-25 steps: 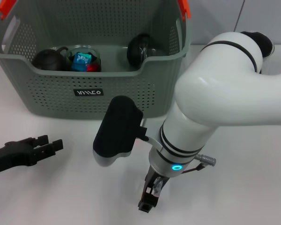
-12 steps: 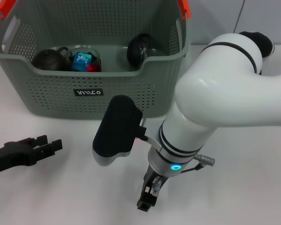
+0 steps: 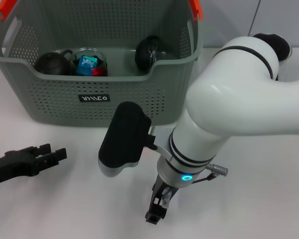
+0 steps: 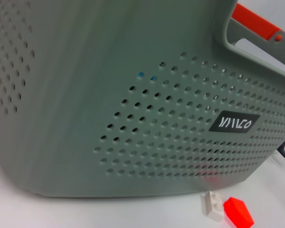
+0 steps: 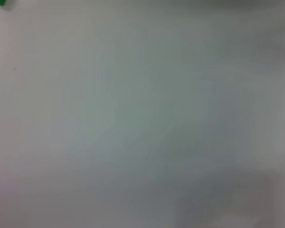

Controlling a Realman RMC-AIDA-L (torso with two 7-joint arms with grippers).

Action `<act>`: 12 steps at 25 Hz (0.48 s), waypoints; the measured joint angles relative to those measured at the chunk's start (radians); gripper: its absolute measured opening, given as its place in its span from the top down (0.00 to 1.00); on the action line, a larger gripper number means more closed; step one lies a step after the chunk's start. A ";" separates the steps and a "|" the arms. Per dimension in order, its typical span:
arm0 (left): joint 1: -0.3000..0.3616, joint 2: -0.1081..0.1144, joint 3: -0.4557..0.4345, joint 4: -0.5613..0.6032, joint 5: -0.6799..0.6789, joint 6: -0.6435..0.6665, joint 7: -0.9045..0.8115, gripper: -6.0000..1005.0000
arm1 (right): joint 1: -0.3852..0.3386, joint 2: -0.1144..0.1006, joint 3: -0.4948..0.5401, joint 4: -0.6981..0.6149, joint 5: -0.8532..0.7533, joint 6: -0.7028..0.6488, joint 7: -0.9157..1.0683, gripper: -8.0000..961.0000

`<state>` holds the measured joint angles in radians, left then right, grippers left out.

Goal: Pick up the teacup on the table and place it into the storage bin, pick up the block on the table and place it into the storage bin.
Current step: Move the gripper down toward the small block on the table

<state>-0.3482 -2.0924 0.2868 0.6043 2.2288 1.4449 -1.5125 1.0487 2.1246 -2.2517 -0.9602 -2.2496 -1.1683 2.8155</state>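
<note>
Here, my right gripper [image 3: 157, 211] hanging low over white table [image 3: 259, 199] in front of grey storage bin [image 3: 55, 99]; cannot tell its opening or hold. My left gripper [image 3: 52, 155] resting near table, fingers slightly parted, empty. Inside bin: dark teapot [image 3: 52, 63], glass teacup [image 3: 89, 62]. Red block [image 4: 238, 212] and white block [image 4: 213, 205] lying beside bin wall.

Right arm [image 3: 229, 109] before storage bin [image 3: 55, 99].
</note>
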 joint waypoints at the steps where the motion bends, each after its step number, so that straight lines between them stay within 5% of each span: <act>1: 0.000 0.000 0.000 0.000 0.000 0.000 0.000 0.36 | 0.000 0.000 0.000 0.000 0.000 0.000 0.000 0.31; 12: 0.001 0.000 0.000 0.000 0.000 0.000 0.000 0.36 | 0.002 0.000 -0.004 0.000 0.000 -0.012 -0.011 0.45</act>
<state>-0.3467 -2.0924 0.2868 0.6043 2.2288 1.4450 -1.5125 1.0504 2.1246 -2.2554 -0.9602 -2.2494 -1.1804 2.8048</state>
